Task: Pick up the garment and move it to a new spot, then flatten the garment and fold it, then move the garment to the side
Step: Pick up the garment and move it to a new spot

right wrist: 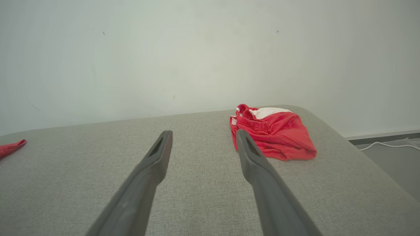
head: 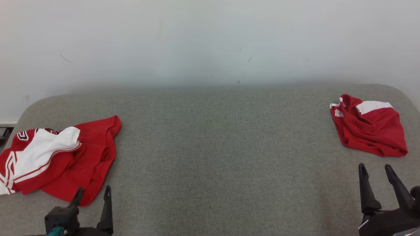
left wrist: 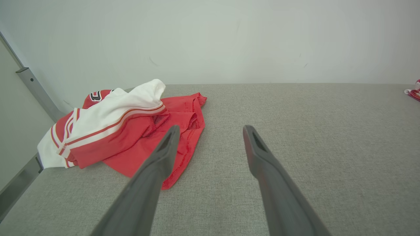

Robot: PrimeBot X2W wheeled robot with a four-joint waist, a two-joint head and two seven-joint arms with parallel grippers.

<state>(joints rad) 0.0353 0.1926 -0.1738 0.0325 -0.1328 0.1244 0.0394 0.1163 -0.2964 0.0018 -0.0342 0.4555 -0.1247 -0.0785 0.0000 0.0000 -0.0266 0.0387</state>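
Note:
A crumpled red and white garment (head: 82,154) lies at the left end of the grey padded table (head: 223,147). My left gripper (head: 93,188) hovers open just in front of its near hem, nothing between the fingers. In the left wrist view the garment (left wrist: 131,131) sits left of and behind the open left gripper (left wrist: 211,128), whose left finger overlaps its red edge. A second, smaller red garment (head: 370,131) with a white patch lies bunched at the far right. My right gripper (head: 375,166) stands open just in front of it. In the right wrist view this garment (right wrist: 272,134) lies beyond the right finger of the open right gripper (right wrist: 204,132).
A plain pale wall rises right behind the table. The table's corners are rounded, and its right edge drops to a floor with a white cable (right wrist: 387,145). A grey metal frame (left wrist: 32,88) stands past the left end.

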